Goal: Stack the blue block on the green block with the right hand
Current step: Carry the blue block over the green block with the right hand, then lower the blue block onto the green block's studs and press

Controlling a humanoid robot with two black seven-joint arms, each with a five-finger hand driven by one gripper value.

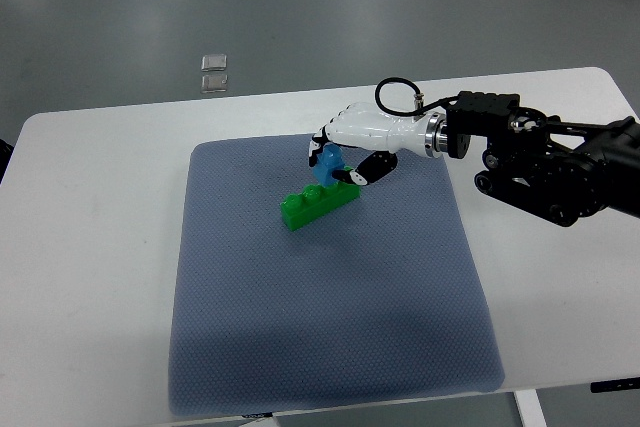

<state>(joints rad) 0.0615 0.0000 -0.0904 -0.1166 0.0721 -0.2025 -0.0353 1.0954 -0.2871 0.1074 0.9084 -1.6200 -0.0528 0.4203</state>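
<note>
The right hand (350, 147) reaches in from the desk's (90, 247) right edge toward the far-middle part of the grey mat (320, 327); its fingers (368, 169) are wrapped around the blue block (327, 162), the white ones draped over the top and the dark-tipped thumb pressed in from the near-right side; the left arm does not show at all.

The blue block sits low, touching or very nearly touching the far end of the green block (318, 205), which lies on the mat as a long studded bar running diagonally from near-left to far-right; whether the blue block's underside is seated on the green studs or merely perched cannot be told from this steep angle, since the hand hides the joint.

The risks, as I judge them: the blue block meets the green one at its end rather than its middle, so downward pressure there could tip the bar or slide it across the soft mat; if the studs are misaligned, pushing would jam or skew the block; and the thumb lies so close to the green block that opening the hand could nudge either piece, or lift the blue block off again.
</note>
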